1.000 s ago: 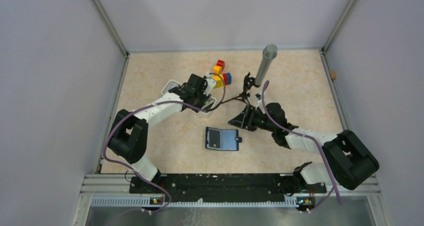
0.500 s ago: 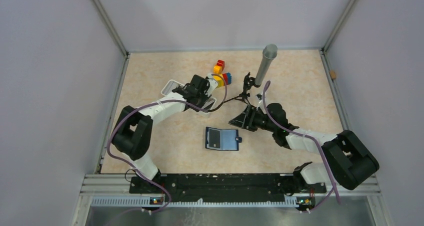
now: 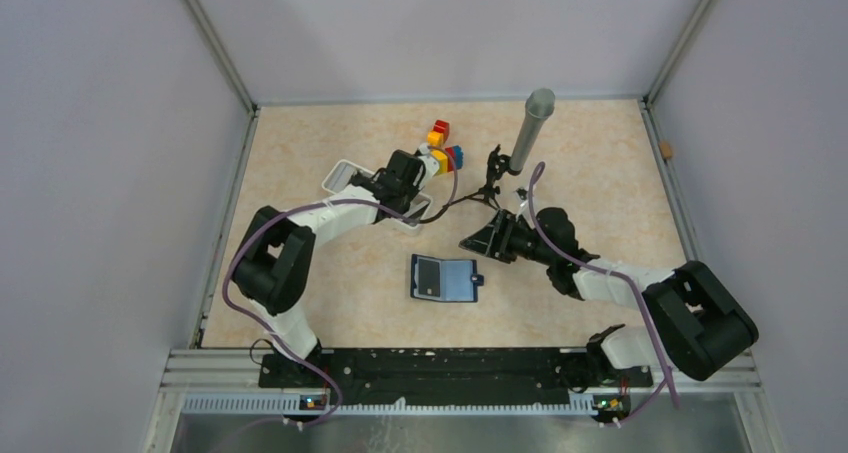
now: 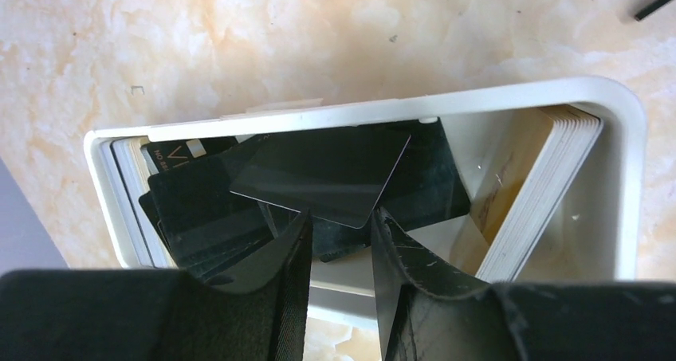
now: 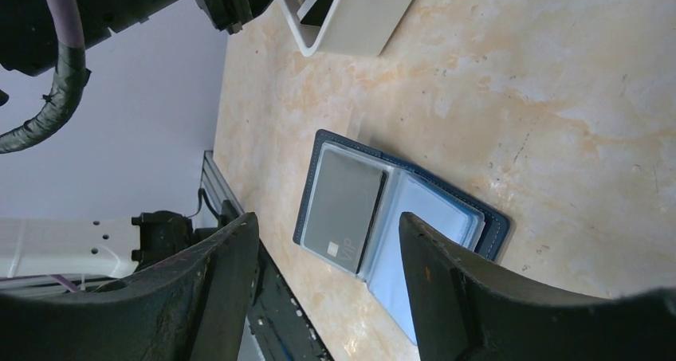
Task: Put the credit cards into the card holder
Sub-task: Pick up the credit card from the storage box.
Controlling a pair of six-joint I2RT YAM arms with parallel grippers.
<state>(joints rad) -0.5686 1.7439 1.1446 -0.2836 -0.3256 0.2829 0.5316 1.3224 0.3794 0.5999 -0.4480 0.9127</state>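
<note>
The credit cards (image 4: pixel 327 174) are several glossy dark cards lying loosely stacked in a white tray (image 4: pixel 622 178). My left gripper (image 4: pixel 336 217) hangs over the tray (image 3: pixel 342 173), its jaws narrowly apart around the near edge of the top card and not pinching it. It shows above the tray in the top view (image 3: pixel 405 188). The card holder (image 3: pixel 445 278) lies open on the table, with one grey card (image 5: pixel 343 209) in its left pocket. My right gripper (image 5: pixel 325 217) is wide open and empty, hovering just above and behind the card holder (image 5: pixel 434 217).
A stack of pale cards (image 4: pixel 550 178) stands on edge at the tray's right end. Coloured blocks (image 3: pixel 443 145), a grey cylinder (image 3: pixel 530 128) and a black wiry object (image 3: pixel 490 178) lie behind the arms. Walls enclose the table on three sides.
My left arm has shifted slightly to the right over the tray. The right arm and the card holder have hardly moved.
</note>
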